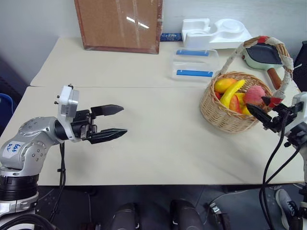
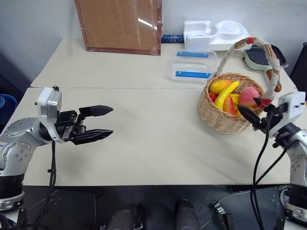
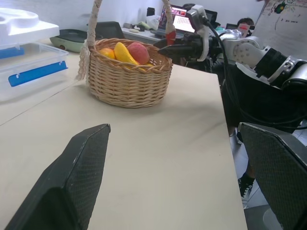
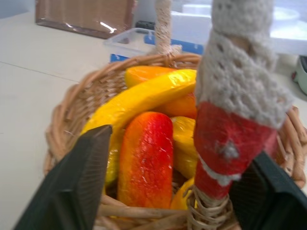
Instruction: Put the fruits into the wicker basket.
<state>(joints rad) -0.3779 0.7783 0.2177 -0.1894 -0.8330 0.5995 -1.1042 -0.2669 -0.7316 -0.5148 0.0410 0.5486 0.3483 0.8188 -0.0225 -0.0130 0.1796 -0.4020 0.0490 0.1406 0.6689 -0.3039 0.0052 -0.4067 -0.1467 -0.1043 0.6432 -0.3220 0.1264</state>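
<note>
Nearest on the left, the left gripper point(image 1: 109, 122) hangs over the near left part of the beige table point(image 1: 158, 148), its two black fingers spread wide with nothing between them, pointing right toward the basket. A broad stretch of bare tabletop lies between it and the basket, running up to the table's near edge.

On the right, close to the table's right edge, the right gripper point(image 2: 249, 115) sits just at the near right rim of the wicker basket point(image 1: 225, 115). Its fingers stand wide apart and hold nothing; in the right wrist view the red end of the cloth-wrapped handle point(image 4: 225, 143) stands between them, though contact cannot be told.

The basket holds the fruits: a yellow banana point(image 1: 232, 92) lying across the top, an orange-red mango point(image 4: 146, 158) beside it, another orange-yellow mango point(image 1: 224, 84) at the far side, a pink-red peach point(image 1: 255, 94) on the right, and yellow lemon pieces point(image 4: 184, 143) beneath. No fruit lies loose on the table.

Just beyond the basket sits a clear plastic box point(image 1: 194, 64) with blue clips; its contents cannot be made out. Farther back lie a white moulded tray point(image 1: 216, 33) and, to the left, a brown corkboard point(image 1: 120, 24) leaning against the wall.
</note>
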